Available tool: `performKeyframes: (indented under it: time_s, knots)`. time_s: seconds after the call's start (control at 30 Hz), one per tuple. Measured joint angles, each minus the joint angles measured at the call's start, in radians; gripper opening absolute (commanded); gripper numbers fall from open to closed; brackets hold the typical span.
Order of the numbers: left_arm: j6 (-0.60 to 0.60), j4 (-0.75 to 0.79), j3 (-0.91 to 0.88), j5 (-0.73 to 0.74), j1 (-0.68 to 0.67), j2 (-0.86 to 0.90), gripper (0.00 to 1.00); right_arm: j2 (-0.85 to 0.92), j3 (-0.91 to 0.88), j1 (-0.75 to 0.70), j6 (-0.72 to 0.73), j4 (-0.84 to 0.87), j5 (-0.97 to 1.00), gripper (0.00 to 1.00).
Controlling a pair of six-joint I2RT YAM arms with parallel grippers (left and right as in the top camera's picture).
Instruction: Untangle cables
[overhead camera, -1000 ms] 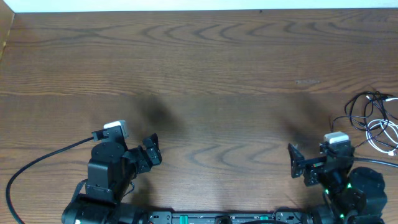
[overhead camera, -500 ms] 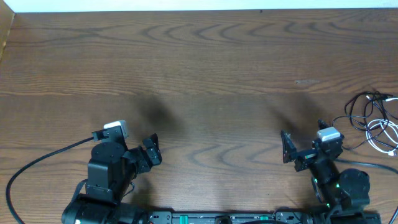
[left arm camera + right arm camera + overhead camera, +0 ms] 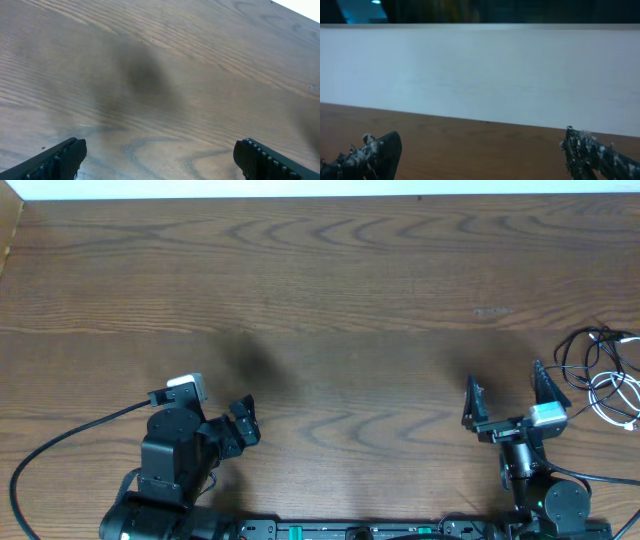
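A thin black cord (image 3: 578, 352) and a thin white cord (image 3: 612, 392) lie tangled together at the right edge of the wooden table (image 3: 330, 290) in the overhead view. My right gripper (image 3: 508, 392) is open and empty, lifted and pointing toward the table's far side, just left of the cords and apart from them. My left gripper (image 3: 243, 423) is open and empty near the front left. The left wrist view shows its fingers (image 3: 160, 157) wide apart over bare wood. The right wrist view shows its fingers (image 3: 480, 152) apart, with no cord in sight.
A thick black robot wire (image 3: 60, 435) curves from the left arm over the front left of the table. A white wall (image 3: 480, 75) runs behind the table's far edge in the right wrist view.
My right arm has swung up and tilted, and its gripper is still wide open, now pointing toward the far side of the table. The left arm and the cords have not moved.
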Motion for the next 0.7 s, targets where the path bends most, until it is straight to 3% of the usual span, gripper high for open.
performKeyframes:
  time_s: [0.13, 0.37, 0.7]
  knots:
    - [0.0, 0.0, 0.0, 0.0, 0.0, 0.0, 0.98, 0.0, -0.003, 0.0, 0.0, -0.027, 0.055, 0.99]
    - [0.0, 0.0, -0.002, 0.0, 0.0, 0.0, 0.98, 0.001, -0.008, 0.003, -0.001, -0.29, 0.109, 0.99]
    - [0.0, 0.0, -0.002, 0.0, 0.0, 0.0, 0.98, 0.0, -0.008, 0.005, 0.0, -0.291, 0.101, 0.99]
